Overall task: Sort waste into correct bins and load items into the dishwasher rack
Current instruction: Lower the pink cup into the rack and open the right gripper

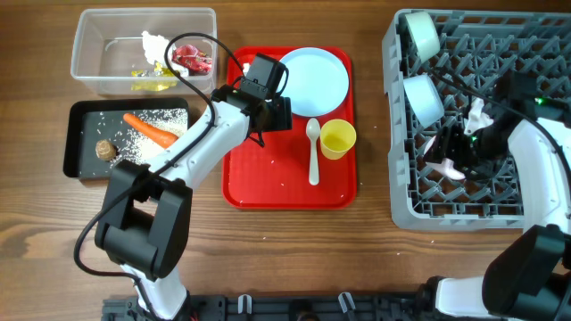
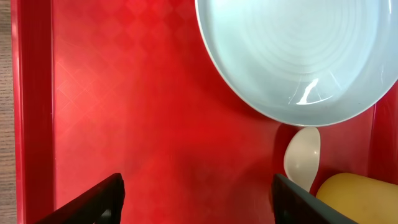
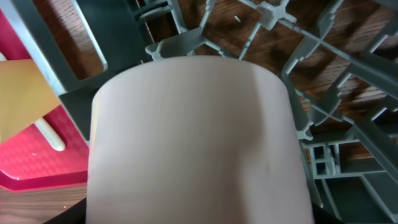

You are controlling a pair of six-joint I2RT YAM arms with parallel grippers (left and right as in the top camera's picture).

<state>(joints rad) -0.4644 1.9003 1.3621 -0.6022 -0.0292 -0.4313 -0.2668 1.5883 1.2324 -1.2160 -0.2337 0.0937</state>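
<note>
pink cup [image 3: 193,143] held in the right hand [image 1: 467,144], inside the grey rack [image 1: 399,192]

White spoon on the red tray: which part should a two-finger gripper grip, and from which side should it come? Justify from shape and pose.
Probably the free handle end of the white spoon, from straight above, fingers closing across its narrow width. It lies flat on the red tray, and the yellow cup crowds its bowl end.
</note>
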